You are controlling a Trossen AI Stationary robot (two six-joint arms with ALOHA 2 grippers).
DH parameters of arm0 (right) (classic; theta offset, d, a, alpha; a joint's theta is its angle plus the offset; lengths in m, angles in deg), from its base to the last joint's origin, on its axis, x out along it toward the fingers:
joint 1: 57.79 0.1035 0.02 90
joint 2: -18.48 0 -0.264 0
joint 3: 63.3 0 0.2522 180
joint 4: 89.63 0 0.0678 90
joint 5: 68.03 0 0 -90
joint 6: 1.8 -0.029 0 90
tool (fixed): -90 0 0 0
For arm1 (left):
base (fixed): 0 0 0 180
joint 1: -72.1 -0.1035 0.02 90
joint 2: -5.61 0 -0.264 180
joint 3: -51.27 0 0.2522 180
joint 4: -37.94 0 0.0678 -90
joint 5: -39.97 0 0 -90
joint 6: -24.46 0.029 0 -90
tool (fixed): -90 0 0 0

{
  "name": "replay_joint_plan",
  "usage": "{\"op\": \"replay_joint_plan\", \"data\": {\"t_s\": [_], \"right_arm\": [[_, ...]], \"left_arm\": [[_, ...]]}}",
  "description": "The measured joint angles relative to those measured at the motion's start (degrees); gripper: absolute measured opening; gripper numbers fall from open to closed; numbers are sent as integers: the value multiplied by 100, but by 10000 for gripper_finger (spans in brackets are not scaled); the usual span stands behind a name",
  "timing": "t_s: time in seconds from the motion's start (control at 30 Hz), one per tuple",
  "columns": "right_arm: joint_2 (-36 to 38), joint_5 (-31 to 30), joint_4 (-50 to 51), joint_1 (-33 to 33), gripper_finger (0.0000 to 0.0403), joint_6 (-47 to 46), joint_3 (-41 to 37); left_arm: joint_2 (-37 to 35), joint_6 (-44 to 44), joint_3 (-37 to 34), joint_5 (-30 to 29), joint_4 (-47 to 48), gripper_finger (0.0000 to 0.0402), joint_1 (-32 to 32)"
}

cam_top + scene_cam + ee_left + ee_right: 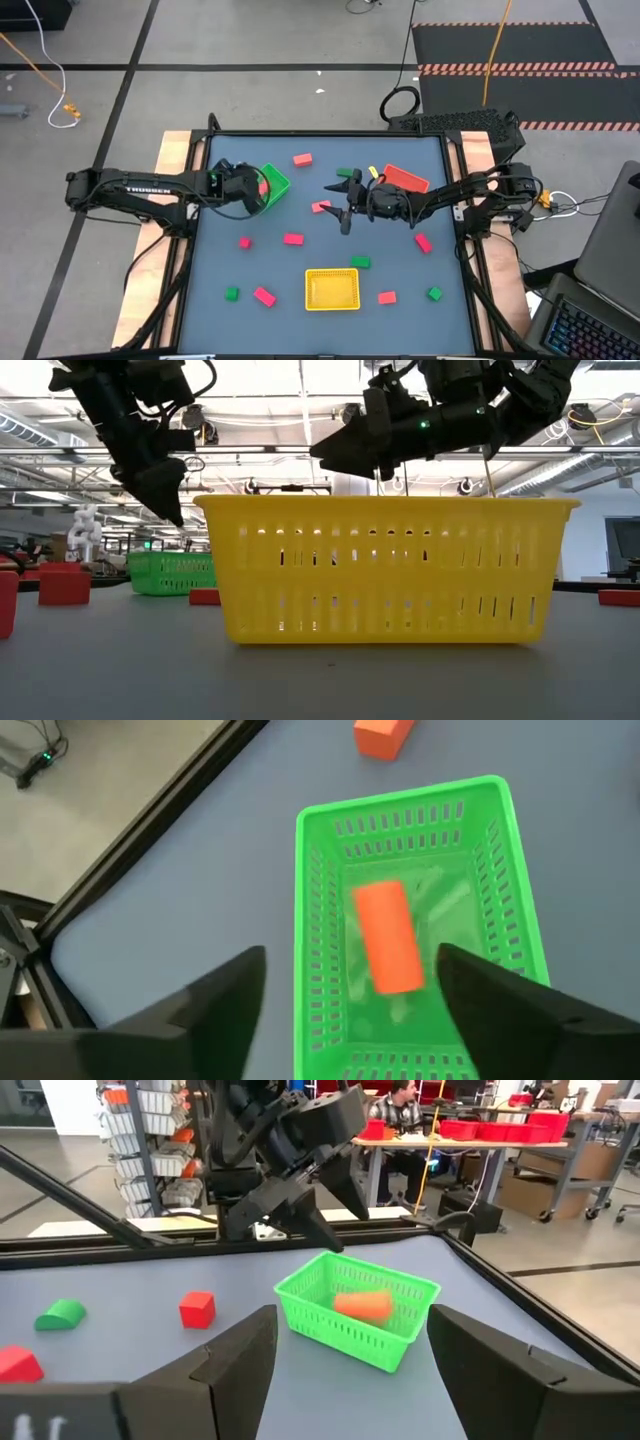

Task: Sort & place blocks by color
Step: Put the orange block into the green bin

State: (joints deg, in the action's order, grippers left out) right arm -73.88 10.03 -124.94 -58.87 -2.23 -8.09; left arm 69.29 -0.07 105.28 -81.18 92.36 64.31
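**Left gripper open above green tray, block inside**

You will find the left gripper [350, 995] positioned directly over the green tray [315, 920], its two fingers spread wide apart and holding nothing. A salmon-orange block [388, 935] lies on the floor of that tray, between the fingers as seen from the left wrist, and apart from both. The right wrist view confirms the same block [362, 1306] resting inside the tray.

The right gripper [344, 208] sits near the table centre, just beside the red tray [407, 178]. Its fingers stand apart with nothing between them.

The remaining blocks lie scattered on the blue table [400, 270]: note a pink block [302, 159] beyond the green tray, a pink block [293, 239] toward the middle, and a green block [232, 293] near the front edge. The yellow tray [332, 289] stands at the front centre.
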Motion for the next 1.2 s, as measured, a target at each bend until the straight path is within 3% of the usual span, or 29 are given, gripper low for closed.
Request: {"op": "replay_joint_plan", "data": {"t_s": [0.13,0.27,0.5,0.83,1.03,1.2], "right_arm": [[0,0,-47,0,254,-191,0],[0,2,-40,2,254,-772,0],[-4,-24,232,4,254,-1322,0],[-106,-184,277,-282,254,-1125,2],[-103,-185,163,-461,254,-1373,2],[-103,-155,-189,-482,254,-885,220]], "left_arm": [[0,3,0,1,-42,350,0],[0,20,0,1,-158,355,0],[0,43,0,-1,-522,316,135],[0,412,0,-1,-1172,253,627],[0,963,0,-19,-2092,236,787],[0,1310,0,-21,-2531,234,921]]}}
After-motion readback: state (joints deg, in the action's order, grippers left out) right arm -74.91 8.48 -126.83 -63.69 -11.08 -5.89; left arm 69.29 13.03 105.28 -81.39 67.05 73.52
